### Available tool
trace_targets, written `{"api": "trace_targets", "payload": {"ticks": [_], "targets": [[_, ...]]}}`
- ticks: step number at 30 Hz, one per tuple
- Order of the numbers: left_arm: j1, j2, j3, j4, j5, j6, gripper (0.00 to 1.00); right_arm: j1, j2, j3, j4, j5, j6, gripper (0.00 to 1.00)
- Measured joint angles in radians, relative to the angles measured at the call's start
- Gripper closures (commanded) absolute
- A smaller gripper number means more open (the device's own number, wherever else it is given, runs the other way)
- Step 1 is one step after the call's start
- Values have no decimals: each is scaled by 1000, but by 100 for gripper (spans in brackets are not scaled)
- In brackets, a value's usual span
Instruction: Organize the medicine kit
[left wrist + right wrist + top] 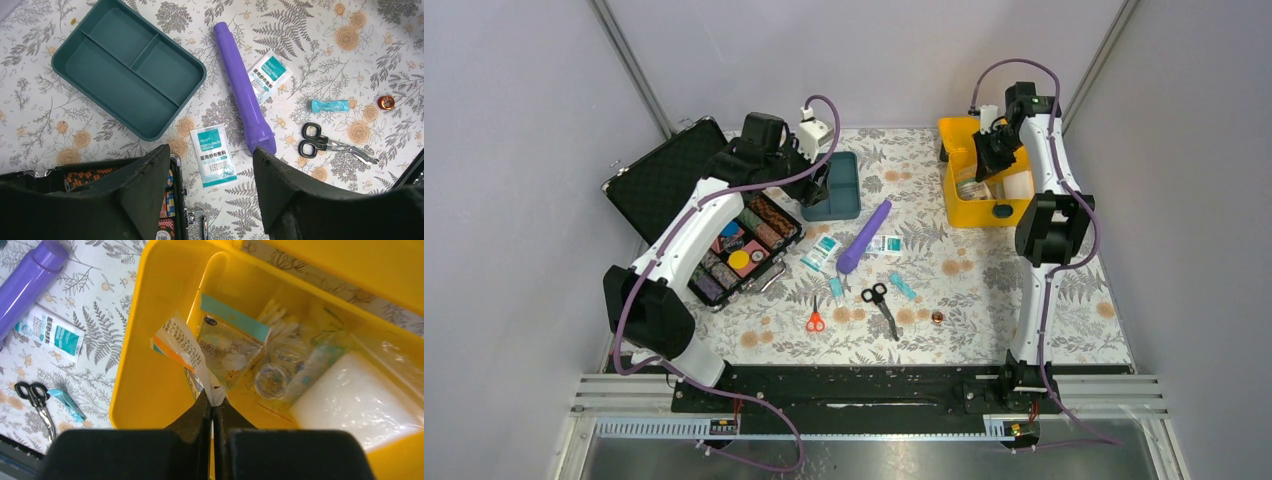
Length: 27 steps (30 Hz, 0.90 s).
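Floral table (984,300): right gripper (214,407) in medicine kit (145,375), tight on packet (182,345); left gripper (210,151) apart.

Both arms (686,232) are built of white links (1036,290) and black joints (1052,228). Behind the matte black fingers (300,200), purple cables (834,120) are routed.

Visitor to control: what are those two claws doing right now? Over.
Left claw open, empty, above table. Right claw shut on a packet hanging into the yellow medicine kit. Teal tray out on table, empty. Nothing blocking the kit.
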<state>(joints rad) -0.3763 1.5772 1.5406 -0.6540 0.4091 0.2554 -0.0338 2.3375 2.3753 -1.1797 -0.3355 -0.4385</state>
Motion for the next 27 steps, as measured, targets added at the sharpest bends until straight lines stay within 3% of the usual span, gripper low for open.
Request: {"api": "trace_targets", "payload": {"ticks": [7, 19, 22, 24, 27], "targets": [[0, -4, -40, -3, -20, 7, 38, 0, 28, -2, -24, -27, 0, 99], [0, -5, -40, -2, -32, 10, 33, 0, 95, -2, -21, -23, 18, 75], [0, -4, -40, -2, -36, 9, 26, 0, 95, -2, -17, -17, 24, 69], [0, -5, -40, -2, -41, 5, 21, 0, 95, -2, -15, -6, 32, 57], [0, -5, -40, -2, -52, -8, 2, 0, 95, -4, -11, 9, 47, 49]]}}
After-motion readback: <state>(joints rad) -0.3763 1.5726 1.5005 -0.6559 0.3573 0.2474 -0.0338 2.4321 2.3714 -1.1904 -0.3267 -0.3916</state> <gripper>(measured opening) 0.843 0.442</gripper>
